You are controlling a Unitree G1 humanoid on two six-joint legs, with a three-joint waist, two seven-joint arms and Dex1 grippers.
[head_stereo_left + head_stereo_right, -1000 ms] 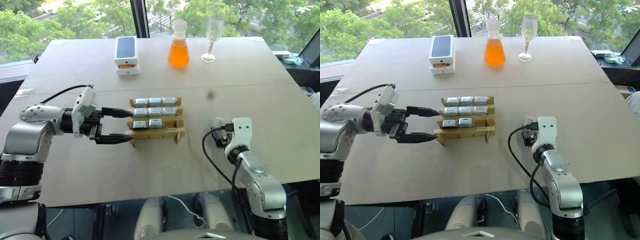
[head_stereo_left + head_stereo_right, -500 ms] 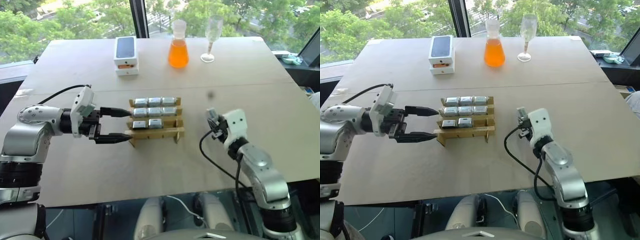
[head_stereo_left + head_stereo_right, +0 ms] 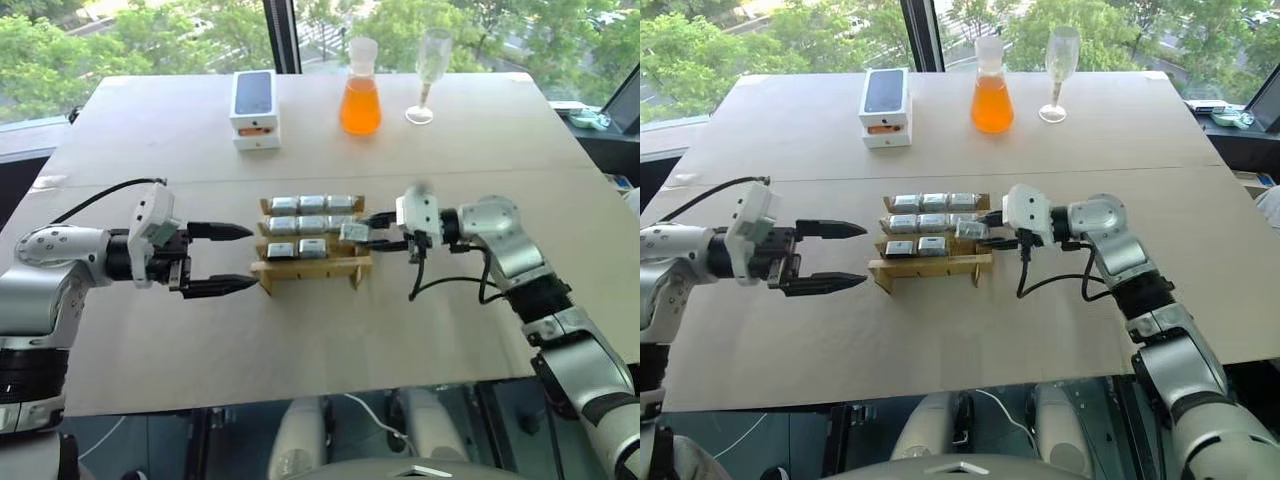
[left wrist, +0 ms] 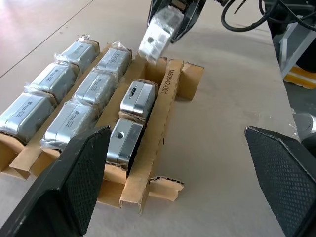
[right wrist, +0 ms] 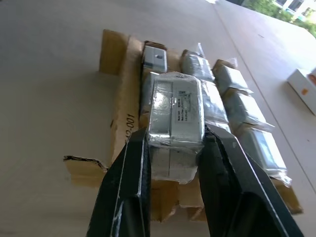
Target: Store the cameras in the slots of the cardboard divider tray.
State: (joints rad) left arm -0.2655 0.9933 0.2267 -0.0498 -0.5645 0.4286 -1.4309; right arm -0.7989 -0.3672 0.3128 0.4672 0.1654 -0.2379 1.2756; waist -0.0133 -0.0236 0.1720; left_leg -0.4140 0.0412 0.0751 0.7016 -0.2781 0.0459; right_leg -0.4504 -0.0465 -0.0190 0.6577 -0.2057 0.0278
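Your right tool (image 3: 985, 231) pinched a camera (image 5: 175, 111) over the tray's (image 3: 310, 268) empty front slot; your left tool (image 3: 240, 258) waited spread beside the tray on the bench (image 3: 300, 330). Lowered tilted, the camera could catch a divider and jam.

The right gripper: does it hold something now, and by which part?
Yes. The right gripper holds one camera, wrapped in clear film, its two fingers pressing on the camera's opposite side faces, above the cardboard divider tray.

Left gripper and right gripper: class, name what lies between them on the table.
The cardboard divider tray, seen in the left eye view, between left gripper and right gripper.
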